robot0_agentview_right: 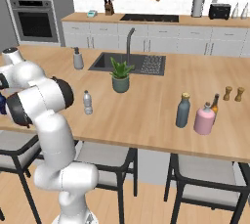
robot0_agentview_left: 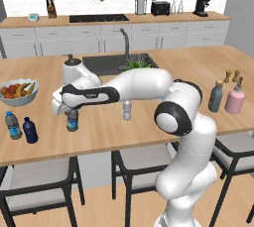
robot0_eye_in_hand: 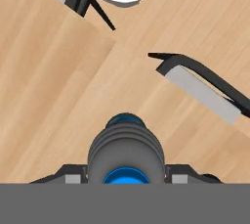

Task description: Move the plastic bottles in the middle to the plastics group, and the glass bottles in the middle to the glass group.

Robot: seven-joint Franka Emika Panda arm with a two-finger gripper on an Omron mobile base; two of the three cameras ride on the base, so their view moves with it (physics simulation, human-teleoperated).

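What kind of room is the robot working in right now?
A home kitchen, rendered: an island counter with a sink, a wall oven, and a toaster and coffee machine on the back counter.

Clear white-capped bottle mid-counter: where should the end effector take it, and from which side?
Grip the upright clear bottle around its narrow body just below the cap, coming down from above; it stands alone on the counter. The end effector is now open over the blue-label bottle.
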